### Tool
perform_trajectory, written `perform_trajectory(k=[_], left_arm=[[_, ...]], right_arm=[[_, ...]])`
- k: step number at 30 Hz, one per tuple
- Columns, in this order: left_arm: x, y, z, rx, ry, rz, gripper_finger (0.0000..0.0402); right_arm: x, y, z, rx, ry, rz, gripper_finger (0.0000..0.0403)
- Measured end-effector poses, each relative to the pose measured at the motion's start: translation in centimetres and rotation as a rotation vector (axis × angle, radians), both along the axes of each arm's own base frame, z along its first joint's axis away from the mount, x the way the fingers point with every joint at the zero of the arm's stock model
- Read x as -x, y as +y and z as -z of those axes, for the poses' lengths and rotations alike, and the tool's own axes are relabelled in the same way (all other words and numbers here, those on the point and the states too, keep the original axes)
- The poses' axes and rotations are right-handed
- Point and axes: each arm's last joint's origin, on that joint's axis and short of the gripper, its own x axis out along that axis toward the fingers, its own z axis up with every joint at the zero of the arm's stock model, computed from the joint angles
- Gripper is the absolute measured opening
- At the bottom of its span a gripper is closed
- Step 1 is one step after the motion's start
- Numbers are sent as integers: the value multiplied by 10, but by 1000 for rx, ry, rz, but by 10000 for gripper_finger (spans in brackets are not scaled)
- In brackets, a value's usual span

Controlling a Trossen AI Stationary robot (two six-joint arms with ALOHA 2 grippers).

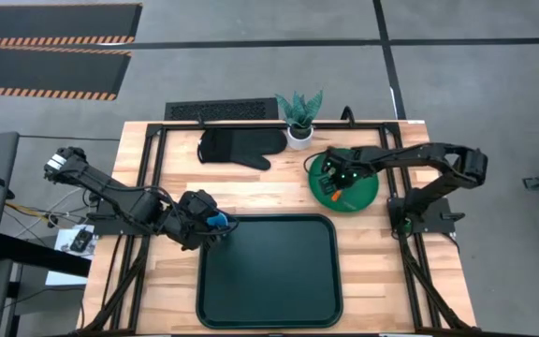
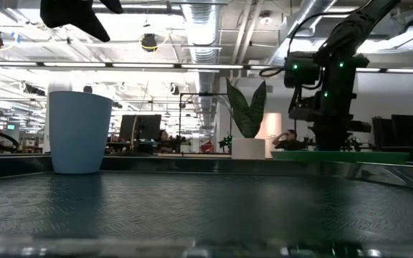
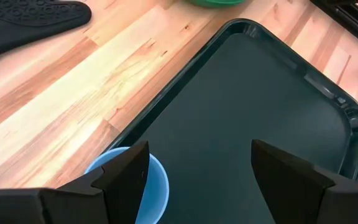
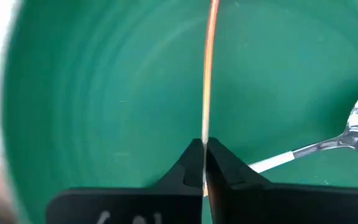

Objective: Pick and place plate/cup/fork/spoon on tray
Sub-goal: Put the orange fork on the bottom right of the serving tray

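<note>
Partly hidden, the cup (image 3: 135,186) sits behind the left tool (image 3: 197,168).

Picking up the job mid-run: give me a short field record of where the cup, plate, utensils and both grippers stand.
cup: upright in the tray's left rear corner
left gripper: open, above the cup
plate: on the table, right of the tray
right gripper: shut on an orange handle, over the plate
spoon: lying on the plate
fork: cannot tell
</note>
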Motion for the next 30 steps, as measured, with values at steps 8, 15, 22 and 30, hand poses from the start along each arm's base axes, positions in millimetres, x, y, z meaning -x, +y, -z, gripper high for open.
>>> perform_trajectory(k=[8,15,22,30], left_arm=[[0,0,0,-2,1,2,264],[0,0,0,-12,-8,-10,264],[-10,3,-6,67,-107,-52,264],[-42,35,-25,244,-329,-51,264]], right_arm=[[10,9,-36,7,-177,-112,8],[16,35,-66,69,-329,-357,4],[10,77,-94,348,-440,-792,3],[-7,122,-145,922,-298,-1182,3]])
